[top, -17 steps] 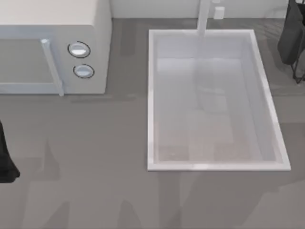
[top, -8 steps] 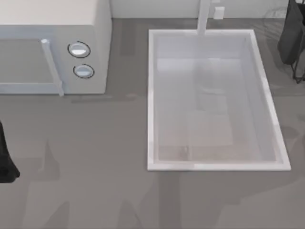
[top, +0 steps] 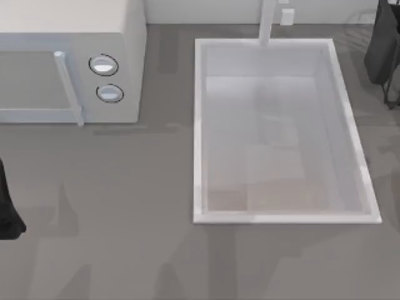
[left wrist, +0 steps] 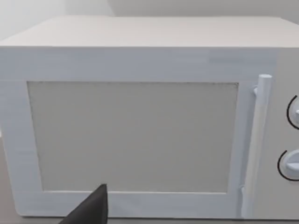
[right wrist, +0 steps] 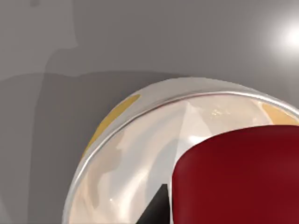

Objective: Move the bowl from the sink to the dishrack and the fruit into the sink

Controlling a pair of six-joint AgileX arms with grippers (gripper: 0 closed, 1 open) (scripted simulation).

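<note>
The sink point(top: 199, 125) is a white basin right of centre in the top view, with its faucet point(top: 267, 22) at the back rim; nothing lies in it. The bowl is out of view. In the right wrist view the glossy red fruit point(right wrist: 238, 172) rests on a pale shiny dish point(right wrist: 117, 158) with a silvery rim, close under the camera, and a dark fingertip point(right wrist: 156, 209) pokes in beside it. The dishrack stands at the top view's far right edge. Faint grey curved shadows show just left of it.
A white microwave point(top: 69, 56) with two round knobs point(top: 104, 65) stands at the back left. My left arm point(top: 7, 209) is parked at the left edge, facing the microwave door point(left wrist: 133, 135), with one dark fingertip point(left wrist: 91, 210) in its wrist view. Grey countertop point(top: 125, 237) lies open in front.
</note>
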